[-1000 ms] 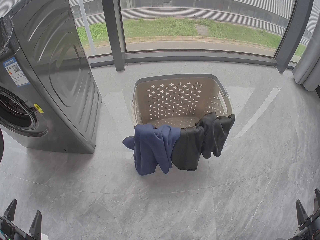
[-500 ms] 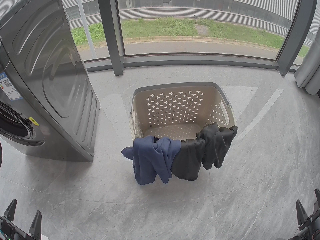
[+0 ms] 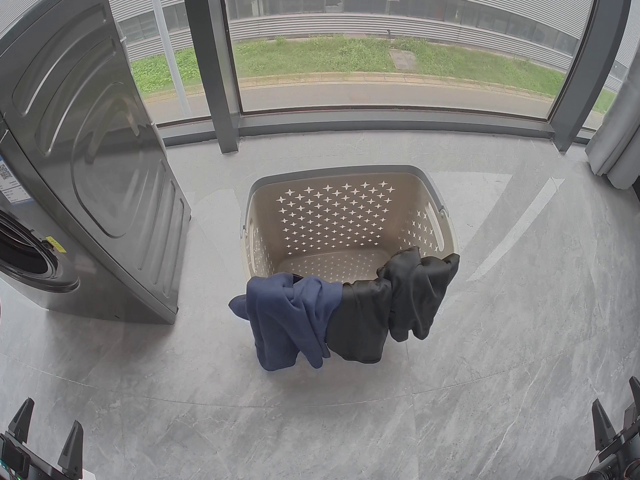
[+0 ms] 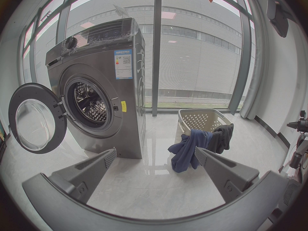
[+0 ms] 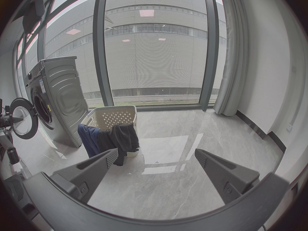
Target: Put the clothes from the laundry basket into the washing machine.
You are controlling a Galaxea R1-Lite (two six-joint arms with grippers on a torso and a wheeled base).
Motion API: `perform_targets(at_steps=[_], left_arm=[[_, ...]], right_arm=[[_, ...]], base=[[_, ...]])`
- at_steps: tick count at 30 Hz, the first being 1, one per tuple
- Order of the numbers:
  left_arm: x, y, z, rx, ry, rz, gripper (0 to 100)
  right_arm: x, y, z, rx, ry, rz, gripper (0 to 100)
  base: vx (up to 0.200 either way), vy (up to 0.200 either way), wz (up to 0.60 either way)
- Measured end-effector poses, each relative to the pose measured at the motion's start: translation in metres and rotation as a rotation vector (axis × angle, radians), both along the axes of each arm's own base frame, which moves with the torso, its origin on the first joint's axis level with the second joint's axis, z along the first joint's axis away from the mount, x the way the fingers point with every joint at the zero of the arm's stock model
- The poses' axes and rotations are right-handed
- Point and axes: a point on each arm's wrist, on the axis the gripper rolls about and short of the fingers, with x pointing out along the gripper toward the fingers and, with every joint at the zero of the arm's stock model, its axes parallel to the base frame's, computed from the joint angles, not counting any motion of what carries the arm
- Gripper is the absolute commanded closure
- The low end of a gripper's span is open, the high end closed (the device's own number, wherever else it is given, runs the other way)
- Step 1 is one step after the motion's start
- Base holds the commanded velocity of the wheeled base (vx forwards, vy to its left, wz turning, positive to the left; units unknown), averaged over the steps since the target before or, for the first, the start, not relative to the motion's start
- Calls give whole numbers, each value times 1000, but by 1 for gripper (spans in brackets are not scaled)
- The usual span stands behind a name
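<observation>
A beige laundry basket (image 3: 347,198) (image 4: 199,116) (image 5: 110,114) stands on the floor ahead. Over its near rim hang a blue garment (image 3: 283,318) (image 4: 186,145) (image 5: 87,138) and a black garment (image 3: 390,301) (image 4: 223,137) (image 5: 120,138). At the left sits a grey washing machine (image 3: 87,148) (image 4: 102,90) (image 5: 57,93) with its round door (image 4: 35,117) swung open. My left gripper (image 3: 45,431) (image 4: 155,154) is open at the near left, holding nothing. My right gripper (image 3: 617,411) (image 5: 155,154) is open at the near right, also holding nothing. Both are well short of the basket.
Tall windows (image 3: 393,41) with grey frames run behind the basket. A curtain (image 3: 617,135) hangs at the far right. Bare grey floor (image 3: 333,421) lies between the grippers and the basket.
The camera has moved: basket and washing machine have slid left and lower in the picture. Both grippers hold the same place, still open.
</observation>
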Motion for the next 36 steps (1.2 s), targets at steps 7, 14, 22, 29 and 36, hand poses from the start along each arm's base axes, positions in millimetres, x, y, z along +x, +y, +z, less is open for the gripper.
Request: perform_targets(at_steps=[7,14,22,29,36], left_arm=[[0,0,0,0,0,0,0],[0,0,0,0,0,0,0],[0,0,0,0,0,-1,0],[0,0,0,0,0,0,0],[0,0,0,0,0,0,0]], right_arm=[[0,0,0,0,0,0,0],[0,0,0,0,0,0,0],[0,0,0,0,0,0,0],[0,0,0,0,0,0,0],[0,0,0,0,0,0,0]], base=[[0,0,0],[0,0,0],[0,0,0],[0,-57,0],[0,-114,0]])
